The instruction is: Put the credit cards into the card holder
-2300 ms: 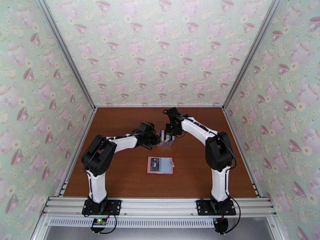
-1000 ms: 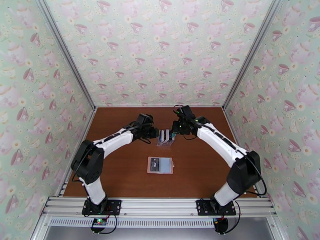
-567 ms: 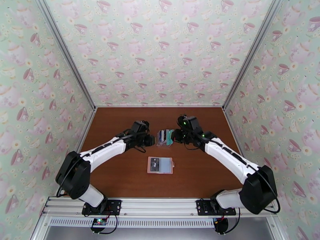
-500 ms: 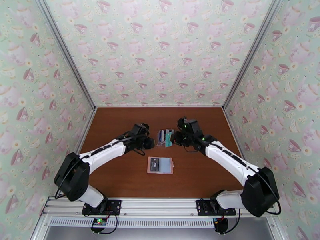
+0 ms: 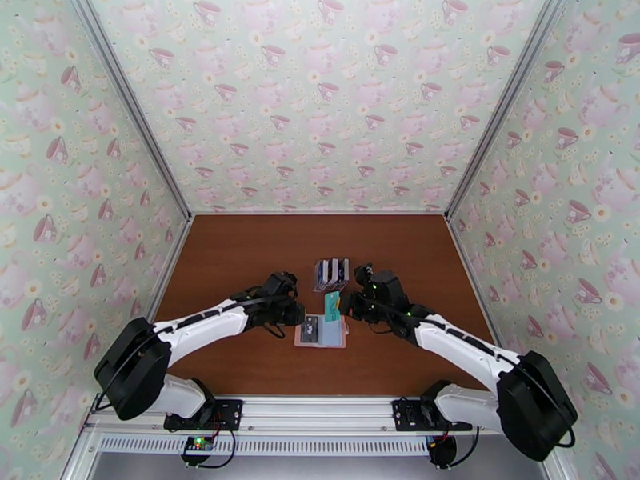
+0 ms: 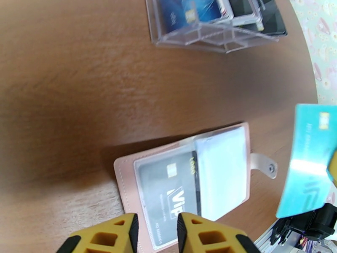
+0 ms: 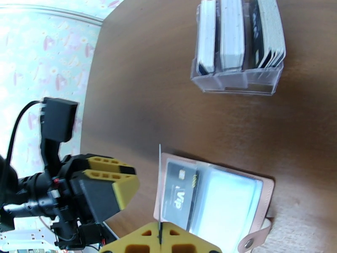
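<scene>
Clear rack [image 5: 331, 271] beyond open card holder [image 5: 316, 334]

The card holder [image 5: 320, 333] lies between the left gripper [image 5: 293, 317] and the right gripper [image 5: 346, 306]. The card rack [image 5: 330, 274] stands beyond both. A credit card [image 5: 330, 302] sits in the right gripper, near the holder.

The surface [image 6: 84, 81] is brown wood grain with a soft, low sheen. The left fingers [image 6: 113, 235] are matt yellow plastic. Just ahead of them, the card holder [image 6: 123, 176] has a smooth, matt pink leather-like skin and glossy clear sleeves. The teal credit card [image 6: 309, 161] is shiny plastic and catches glare. Farther ahead, the card rack [image 6: 202, 36] is clear, hard plastic.
</scene>
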### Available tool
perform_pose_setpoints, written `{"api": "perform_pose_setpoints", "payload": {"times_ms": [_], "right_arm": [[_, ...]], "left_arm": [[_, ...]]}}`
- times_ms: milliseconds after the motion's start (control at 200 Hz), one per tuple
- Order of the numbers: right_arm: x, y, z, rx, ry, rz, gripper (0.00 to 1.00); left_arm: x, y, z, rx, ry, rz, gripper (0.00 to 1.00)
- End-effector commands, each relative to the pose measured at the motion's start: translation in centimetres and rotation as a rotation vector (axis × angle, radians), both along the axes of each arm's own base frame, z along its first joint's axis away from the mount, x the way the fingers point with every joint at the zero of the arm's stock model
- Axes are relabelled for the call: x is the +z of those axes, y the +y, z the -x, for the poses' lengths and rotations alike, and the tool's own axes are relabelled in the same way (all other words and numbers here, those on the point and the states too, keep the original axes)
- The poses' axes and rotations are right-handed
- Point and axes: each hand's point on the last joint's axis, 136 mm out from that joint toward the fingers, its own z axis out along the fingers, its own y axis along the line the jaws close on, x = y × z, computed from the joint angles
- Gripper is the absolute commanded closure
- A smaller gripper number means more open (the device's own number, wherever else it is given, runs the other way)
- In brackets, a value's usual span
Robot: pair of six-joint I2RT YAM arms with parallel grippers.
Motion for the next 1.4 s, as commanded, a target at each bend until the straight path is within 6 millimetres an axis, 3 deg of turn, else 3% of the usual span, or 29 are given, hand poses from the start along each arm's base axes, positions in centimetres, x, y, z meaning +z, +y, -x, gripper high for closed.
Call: {"api": "perform_pose_setpoints", "payload": {"times_ms": [0, 195, 351, 611, 887, 1167, 1392], "right_arm": [[0.7, -0.2, 0.4, -0.004, -0.026, -0.019, 1.00], [0.0, -0.9, 1.0, -0.002, -0.022, 0.021, 1.00], [-0.2, -2.0, -0.1, -0.048, -0.030, 0.136, 1.00], [2.0, -4.1, -5.7, -0.143, -0.043, 0.420, 1.00], [0.9, -4.1, -11.0, -0.148, -0.018, 0.571, 1.00], [-0.4, -3.6, -13.7, -0.149, -0.001, 0.578, 1.00], [0.2, -3.4, -14.8, -0.156, -0.011, 0.572, 1.00]], "left_arm": [[0.4, -0.2, 0.2, 0.009, -0.023, 0.005, 0.68], [0.3, -0.5, 0.6, 0.000, -0.022, -0.002, 0.68], [0.2, -0.8, 1.0, -0.004, -0.016, -0.001, 0.68], [0.4, -1.7, 1.9, -0.014, -0.024, 0.008, 0.68], [0.2, -1.7, 2.9, -0.008, -0.025, 0.015, 0.68], [-0.4, -1.2, 3.9, 0.005, -0.018, 0.018, 0.68], [-0.5, -1.0, 4.1, 0.011, -0.019, 0.016, 0.68]]}}
